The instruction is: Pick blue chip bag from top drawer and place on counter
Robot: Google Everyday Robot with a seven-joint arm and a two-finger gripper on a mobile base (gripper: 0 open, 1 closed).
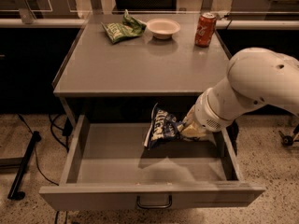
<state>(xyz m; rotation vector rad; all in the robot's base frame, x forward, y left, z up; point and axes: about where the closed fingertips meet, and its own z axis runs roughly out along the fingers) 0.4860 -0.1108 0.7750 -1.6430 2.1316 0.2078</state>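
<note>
The blue chip bag [160, 127] hangs in the air above the open top drawer [107, 153], its top near the counter's front edge. My gripper [183, 129] is shut on the bag's right side, coming in from the right on the white arm [254, 90]. The drawer is pulled fully out, with its curved handle [154, 202] on the front panel. The grey counter [140, 59] lies above and behind the bag.
On the counter's far edge lie a green snack bag [120, 28], a white bowl [163, 28] and a red soda can [205, 29]. A black stand base and cables [25, 164] lie on the floor at left.
</note>
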